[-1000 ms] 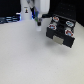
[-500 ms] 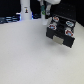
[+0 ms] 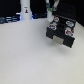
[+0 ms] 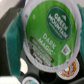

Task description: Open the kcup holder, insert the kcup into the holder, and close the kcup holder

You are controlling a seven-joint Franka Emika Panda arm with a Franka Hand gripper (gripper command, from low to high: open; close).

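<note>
The counter [image 3: 25, 55] is a plain white surface filling most of the exterior view. At the upper left of the frame, a tall white post [image 3: 25, 9] stands upright at the counter's far edge, with a blue light near its base. The background behind it is dark and indistinct.

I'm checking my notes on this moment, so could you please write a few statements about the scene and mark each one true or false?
1. The kcup holder stands on the white table. True.
2. The kcup has a red lid. False: its lid is green and white.
3. The lid reads "Dark Magic". True.
4. The holder is white. False: it is black.
5. The holder's tray is empty. False: other pods sit in it.
</note>
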